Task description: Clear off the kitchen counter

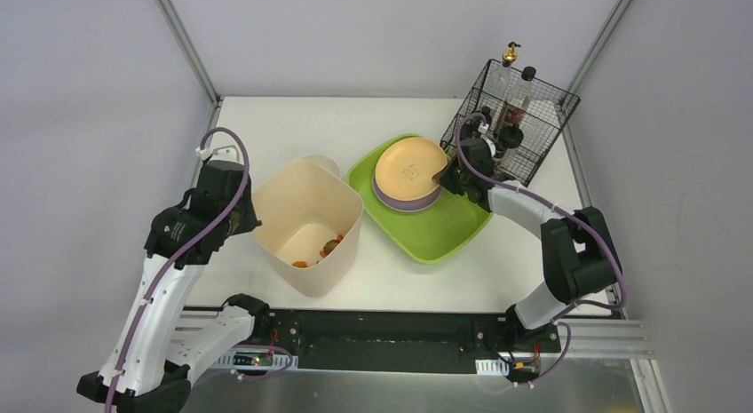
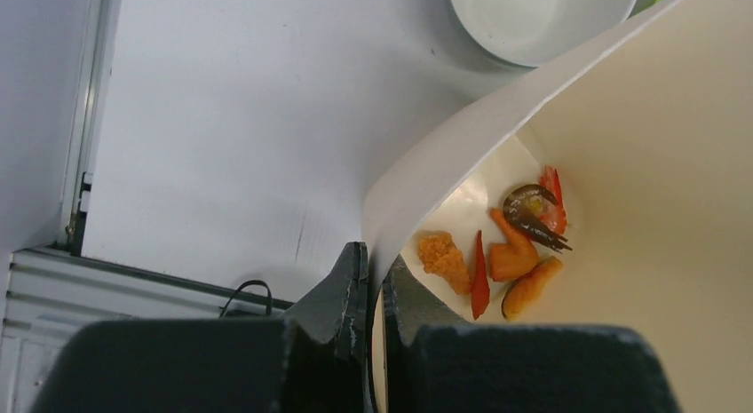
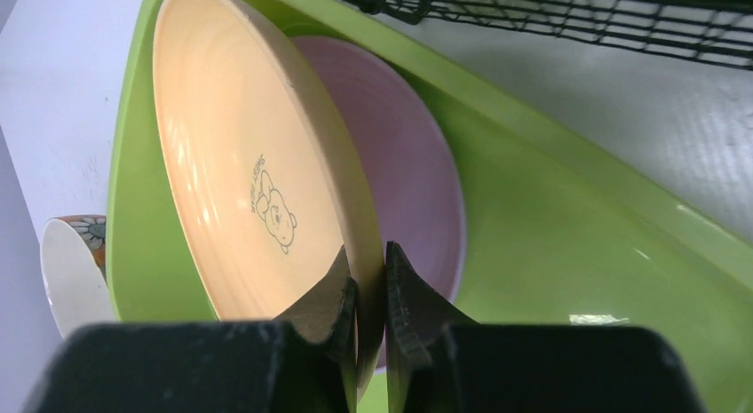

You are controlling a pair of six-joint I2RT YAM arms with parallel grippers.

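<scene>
Two grippers, both clamped. The left gripper [image 2: 373,264] pinches the thin wall of one cream bin [image 2: 622,164], with one finger outside and one inside. The right gripper [image 3: 371,273] is closed on the near rim of one peach plate [image 3: 240,164] marked with a small bear drawing.

Some five food scraps [image 2: 506,253] lie together on the bin's floor: a crumbed piece, a red strip, two orange pieces and a dark curled shrimp.

The plate sits over one purple plate [image 3: 408,164], and both sit inside one green tray [image 3: 577,253].

One white bowl [image 2: 533,22] stands just beyond the bin, between bin and tray.

One black wire basket [image 1: 519,120] occupies the far right corner, just beside the tray. At least two bottles [image 1: 511,58] stand upright in it, though the exact count is hard to tell through the mesh.

One kitchen counter [image 1: 266,129], white and framed in grey metal, lies under everything, with bin, tray, bowl and basket all standing on it.
</scene>
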